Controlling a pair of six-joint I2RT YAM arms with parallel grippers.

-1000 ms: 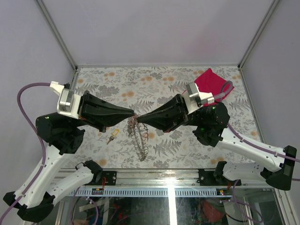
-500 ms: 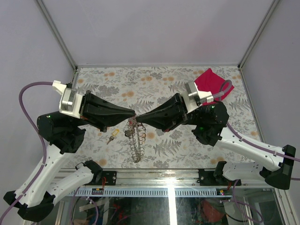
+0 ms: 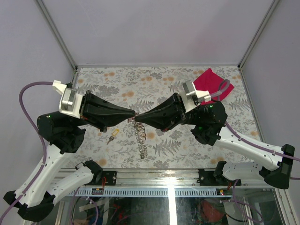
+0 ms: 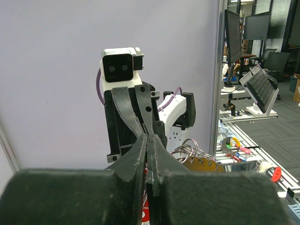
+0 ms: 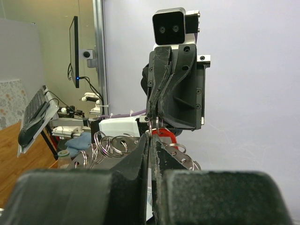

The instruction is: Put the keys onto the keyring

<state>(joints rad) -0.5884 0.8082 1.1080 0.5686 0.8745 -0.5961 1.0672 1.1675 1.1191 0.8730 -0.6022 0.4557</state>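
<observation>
Grippers tip to tip
Your left gripper and right gripper pinch the dangling keyring; yellow key on tabletop.

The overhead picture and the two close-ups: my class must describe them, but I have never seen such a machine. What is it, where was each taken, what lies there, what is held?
Two robot arms are bolted at the near edge of a flowered table. The overhead camera looks down on them. The left gripper and right gripper, two-finger pincers, meet tip to tip, both shut. The close-ups come from a camera on each wrist, looking past its own pincer at the opposite arm. A chain of metal rings trails from where the tips meet; which tip grips it I cannot tell. A brass key lies on the table, a red cloth at the far right corner.
</observation>
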